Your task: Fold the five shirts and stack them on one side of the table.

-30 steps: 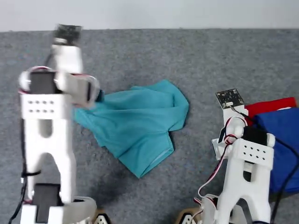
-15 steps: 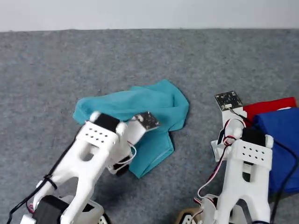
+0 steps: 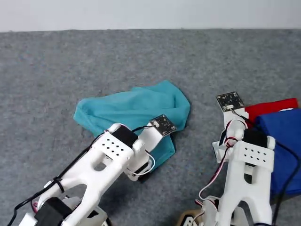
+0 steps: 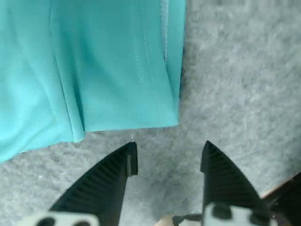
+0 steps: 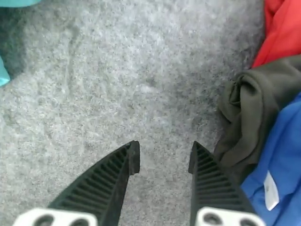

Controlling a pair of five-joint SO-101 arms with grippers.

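Note:
A teal shirt (image 3: 134,110) lies crumpled in the middle of the grey table. My left gripper (image 4: 168,157) hangs open just off the shirt's near hem (image 4: 122,80), with bare carpet between its fingers. In the high view the left arm (image 3: 113,155) lies over the shirt's near corner. My right gripper (image 5: 161,157) is open over bare carpet, beside a pile of a red shirt (image 5: 284,28), a dark olive shirt (image 5: 247,117) and a blue shirt (image 5: 277,174). The red shirt (image 3: 273,107) and blue shirt (image 3: 284,146) sit at the table's right edge, behind the right arm (image 3: 244,160).
The table is covered in grey carpet (image 3: 141,56), open across the back and left. A pale wall (image 3: 150,14) borders the far edge.
The left arm has swung from the shirt's far left corner down to its near corner. The shirt's left side still lies on the table. The right arm has stayed still.

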